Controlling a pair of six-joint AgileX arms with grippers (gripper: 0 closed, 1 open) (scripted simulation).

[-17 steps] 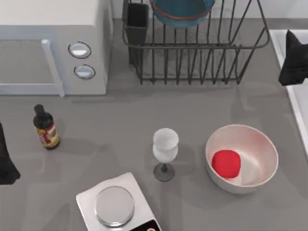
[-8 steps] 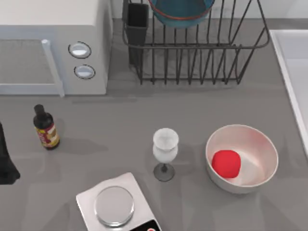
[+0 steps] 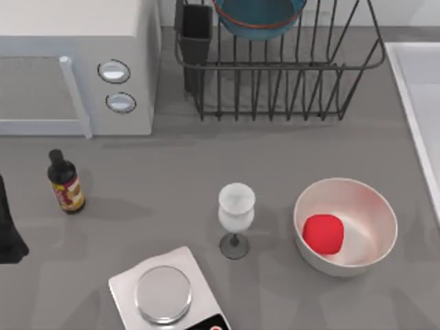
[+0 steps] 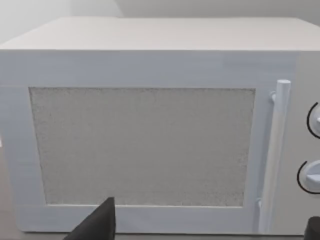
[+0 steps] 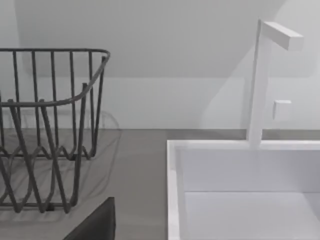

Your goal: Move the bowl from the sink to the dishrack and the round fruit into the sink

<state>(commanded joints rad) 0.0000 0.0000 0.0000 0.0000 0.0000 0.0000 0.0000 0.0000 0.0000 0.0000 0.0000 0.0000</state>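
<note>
At the far edge of the table, the bowl (image 3: 260, 17) sat inside the dishrack (image 3: 289, 75), its teal body and orange-red rim line showing between the upright black bars, just right of the dark utensil cup (image 3: 196, 31) at the rack's left corner. Over on the right side lay the sink (image 3: 419, 103), a pale basin with a raised rim; the right wrist view looked across that rim (image 5: 172, 190) toward a white faucet (image 5: 260, 80), with the rack's end bars (image 5: 50, 125) beside it. The round fruit (image 3: 323, 234) rested near the right front, inside the white bowl (image 3: 375, 206) and against its left inner wall, well apart from the sink.

My left gripper (image 3: 8, 234) was parked at the left edge of the table, near the brown bottle (image 3: 66, 183) and facing the microwave (image 4: 150, 150); two dark fingertips (image 4: 97, 225) showed low in its wrist view, wide apart, so its jaws stood open. Neither the bowl nor the fruit was anywhere near it. A dark fingertip (image 5: 95, 225) of my right arm showed in the right wrist view, before the gap between rack and sink; the jaw state there I cannot tell.

Between bottle and white bowl stood a frosted wine glass (image 3: 236, 213), and near it at the front a kitchen scale (image 3: 165, 294).
</note>
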